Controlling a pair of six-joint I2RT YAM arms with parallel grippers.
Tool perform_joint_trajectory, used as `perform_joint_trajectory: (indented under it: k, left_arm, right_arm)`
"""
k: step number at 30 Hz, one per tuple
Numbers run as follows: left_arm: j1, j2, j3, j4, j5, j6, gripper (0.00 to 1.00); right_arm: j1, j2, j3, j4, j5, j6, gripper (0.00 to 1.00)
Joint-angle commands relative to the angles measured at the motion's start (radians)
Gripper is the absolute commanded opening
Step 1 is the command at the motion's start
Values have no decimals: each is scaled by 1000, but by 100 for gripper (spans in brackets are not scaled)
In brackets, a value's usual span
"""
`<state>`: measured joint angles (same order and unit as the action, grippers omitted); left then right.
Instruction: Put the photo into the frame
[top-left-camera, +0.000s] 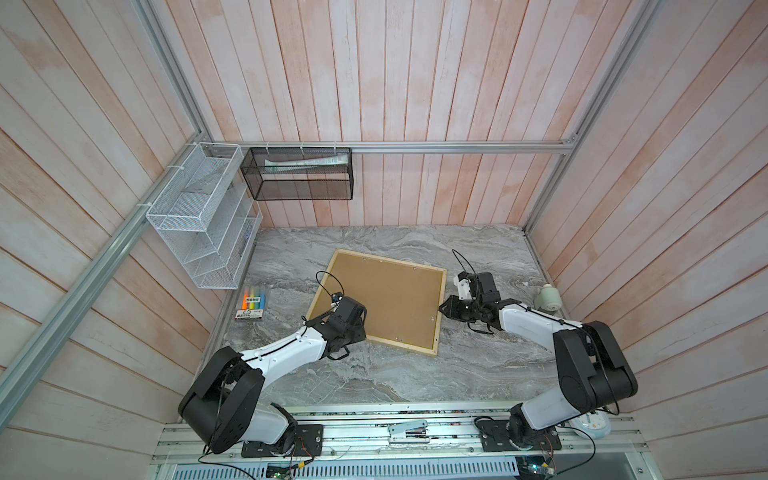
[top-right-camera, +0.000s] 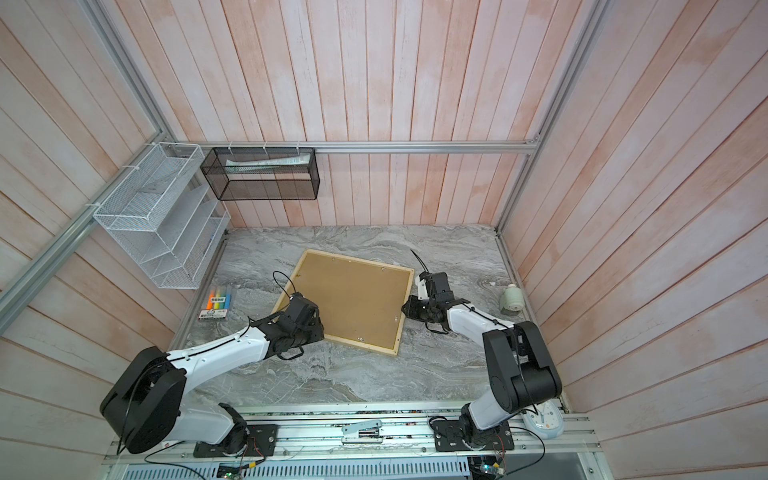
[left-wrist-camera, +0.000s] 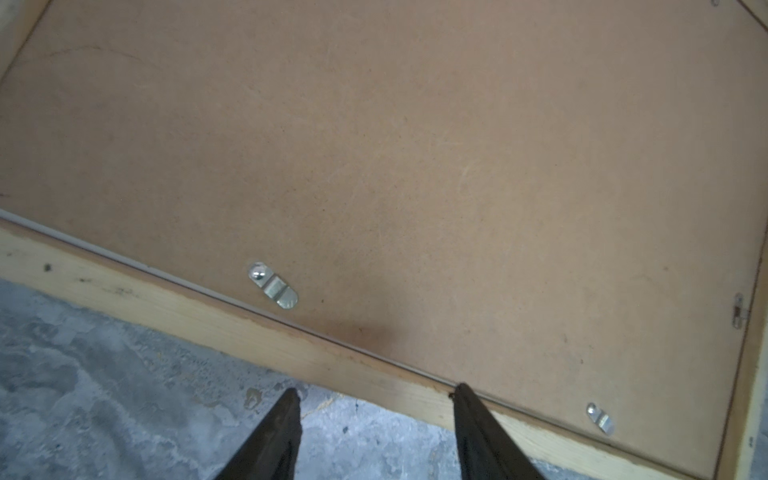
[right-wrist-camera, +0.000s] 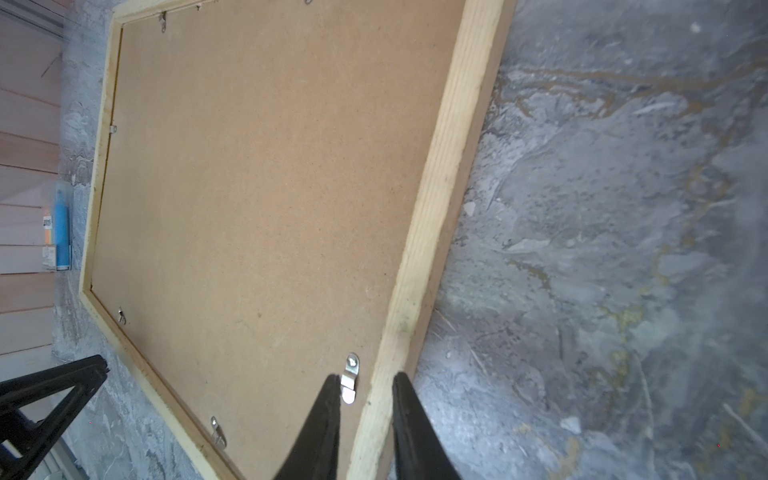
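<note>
Worktop (top-left-camera: 374, 374): grey marbled slab, boxed in by pale pink plank walls.
Frame (top-left-camera: 392, 259): lies face down at the slab's centre, turned askew.
Backing board (top-left-camera: 386, 299): plain brown, fills the frame, with small metal clips (left-wrist-camera: 273, 286) along its edges.
Left end effector (left-wrist-camera: 376, 399): at the frame's 7 o'clock, fingers spread wide, one over the worktop and one at the rail's inner edge, pinching nothing.
Right end effector (right-wrist-camera: 365, 380): at the frame's 3 o'clock, fingers close-set astride the wood rail; whether they pinch it I cannot tell.
Highlighter pack (top-left-camera: 251, 303): at 9 o'clock from the frame, well apart.
</note>
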<state>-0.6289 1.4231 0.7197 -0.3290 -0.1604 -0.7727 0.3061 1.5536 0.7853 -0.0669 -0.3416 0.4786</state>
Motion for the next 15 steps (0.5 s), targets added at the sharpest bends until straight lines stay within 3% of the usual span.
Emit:
perform_joint_trajectory:
  k: [1,15]
  left_arm:
    - [-5,18,0,1,7,-11,61]
    - [-3,108,32,36,28,21,56]
  right_arm:
    - [-2,-14,17,-33,11,-20,25]
    - [-2,-11,-7,34,-116,-39,25]
